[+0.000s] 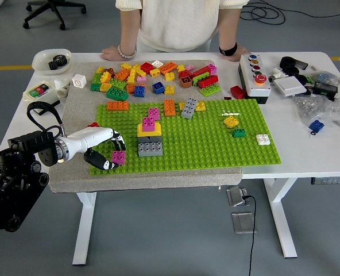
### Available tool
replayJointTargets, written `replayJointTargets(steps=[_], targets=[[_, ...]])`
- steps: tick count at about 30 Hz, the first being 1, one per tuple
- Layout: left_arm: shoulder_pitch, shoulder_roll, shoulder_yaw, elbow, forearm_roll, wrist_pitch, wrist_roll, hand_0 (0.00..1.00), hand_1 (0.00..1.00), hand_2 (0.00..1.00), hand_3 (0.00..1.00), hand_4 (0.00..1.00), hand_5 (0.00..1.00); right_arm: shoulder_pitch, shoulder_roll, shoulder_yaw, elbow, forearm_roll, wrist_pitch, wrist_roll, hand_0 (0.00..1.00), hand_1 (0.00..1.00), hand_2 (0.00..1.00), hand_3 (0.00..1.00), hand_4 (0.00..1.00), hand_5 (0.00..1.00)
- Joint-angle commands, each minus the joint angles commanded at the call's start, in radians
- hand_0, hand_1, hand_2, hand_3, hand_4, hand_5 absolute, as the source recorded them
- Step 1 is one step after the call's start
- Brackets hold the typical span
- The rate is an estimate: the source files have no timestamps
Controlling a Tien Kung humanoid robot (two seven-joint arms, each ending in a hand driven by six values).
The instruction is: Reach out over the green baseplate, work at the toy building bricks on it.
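L hand [104, 150] round magenta brick [119, 157]
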Motion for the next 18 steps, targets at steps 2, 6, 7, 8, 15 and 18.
replayJointTargets(steps=[2,6,7,8,15,18], targets=[[0.001,-0.001,0.000,0.000,0.000,0.000,0.001,0.838,0.778,0.627,0.626,0.768,0.129,0.000,0.000,0.000,0.000,0.000,0.000,0.000,0.742,0.645,0.687,0.640,0.854,0.532],[0.003,-0.004,0.000,0.002,0.000,0.002,0.003,0.815,0.766,0.617,0.602,0.727,0.109,0.000,0.000,0.001,0.000,-0.001,0.000,0.000,0.742,0.645,0.687,0.639,0.854,0.531],[0.003,-0.004,-0.001,0.002,0.000,0.004,0.005,0.815,0.766,0.617,0.602,0.727,0.109,0.000,0.000,0.000,0.000,0.000,0.000,0.000,0.742,0.645,0.687,0.639,0.854,0.531],[0.004,-0.005,-0.001,0.002,0.000,0.005,0.006,0.815,0.766,0.617,0.602,0.727,0.109,0.001,0.000,0.000,0.000,0.001,0.000,0.001,0.742,0.645,0.687,0.639,0.854,0.531],[0.003,-0.006,-0.006,-0.007,0.000,0.016,0.020,0.746,0.716,0.564,0.544,0.616,0.055,0.001,0.000,0.003,0.000,0.001,0.000,0.000,0.742,0.645,0.687,0.640,0.854,0.531],[0.005,-0.007,-0.005,-0.008,0.000,0.015,0.025,0.666,0.639,0.541,0.534,0.511,0.028,0.002,0.000,0.003,0.000,0.001,-0.001,0.001,0.742,0.646,0.687,0.639,0.855,0.531]])
